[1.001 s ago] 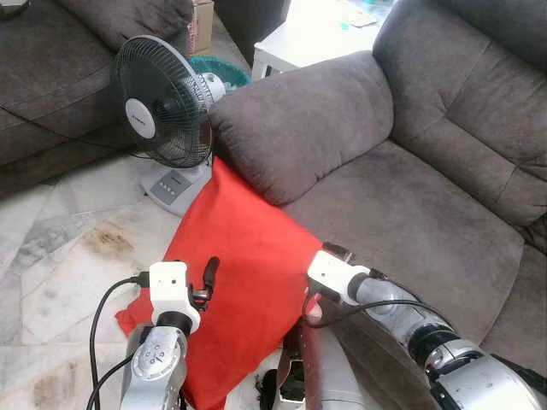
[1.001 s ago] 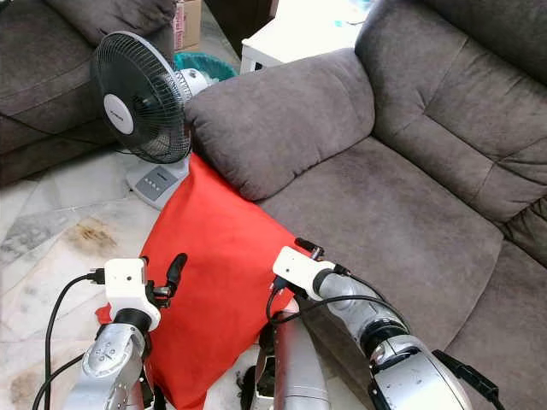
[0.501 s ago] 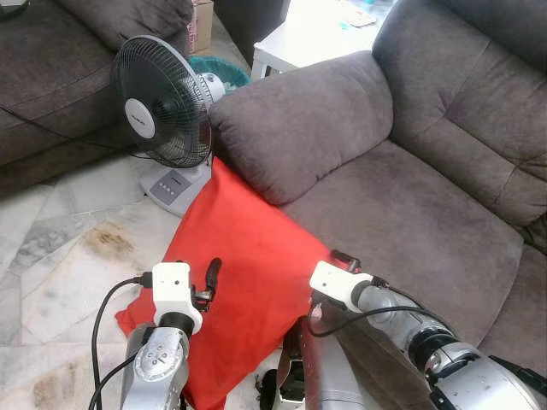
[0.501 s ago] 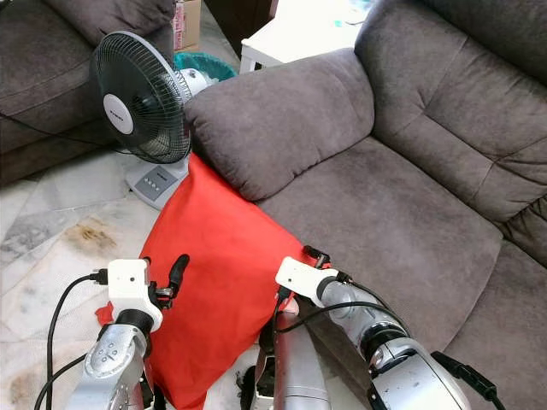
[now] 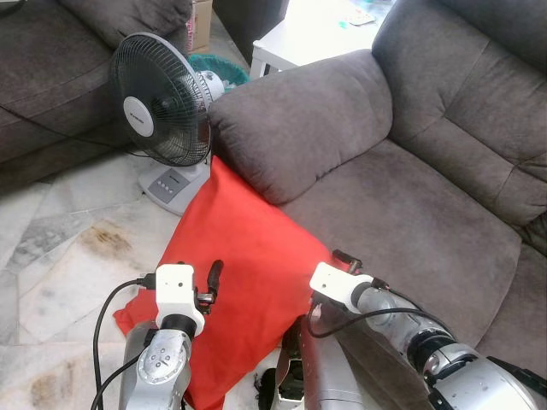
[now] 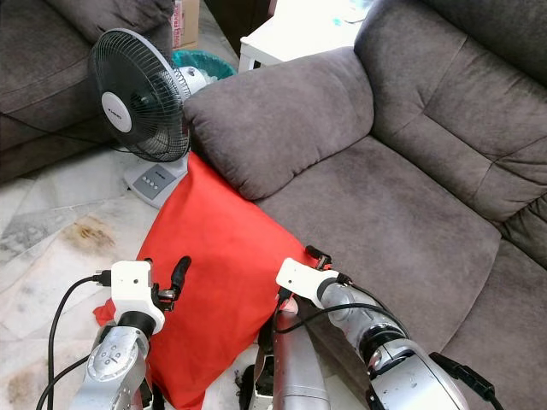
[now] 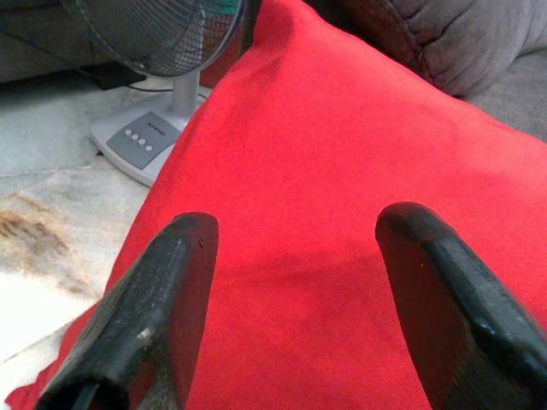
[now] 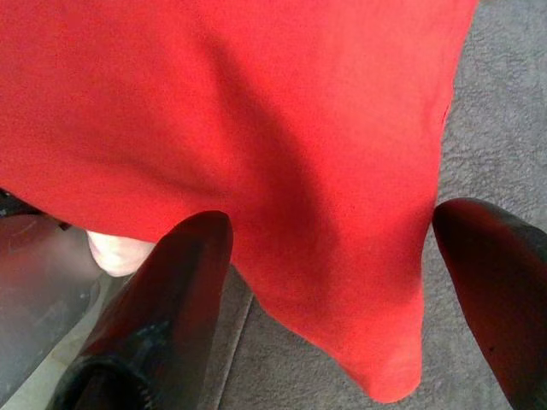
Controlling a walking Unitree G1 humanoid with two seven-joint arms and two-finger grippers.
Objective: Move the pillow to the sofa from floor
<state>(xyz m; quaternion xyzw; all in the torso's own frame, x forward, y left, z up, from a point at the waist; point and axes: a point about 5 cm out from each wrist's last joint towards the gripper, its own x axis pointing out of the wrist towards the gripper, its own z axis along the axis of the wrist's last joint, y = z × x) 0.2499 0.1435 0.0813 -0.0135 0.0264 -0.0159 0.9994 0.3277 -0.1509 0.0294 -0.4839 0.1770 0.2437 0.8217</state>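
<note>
Red pillow (image 5: 239, 273): propped on marble floor (image 5: 68, 265), upper corner leaning against front of grey sofa (image 5: 410, 196) below armrest (image 5: 299, 120). Left gripper (image 7: 295, 299): fingers spread wide, poised just above pillow's face near its left edge, not touching. Right gripper (image 8: 333, 290): fingers parted, straddling pillow's right corner where it meets sofa seat, no contact visible. Pedestal fan (image 5: 162, 102): black grille, grey base, standing on floor just behind pillow. White table (image 5: 308, 38): beyond armrest.
</note>
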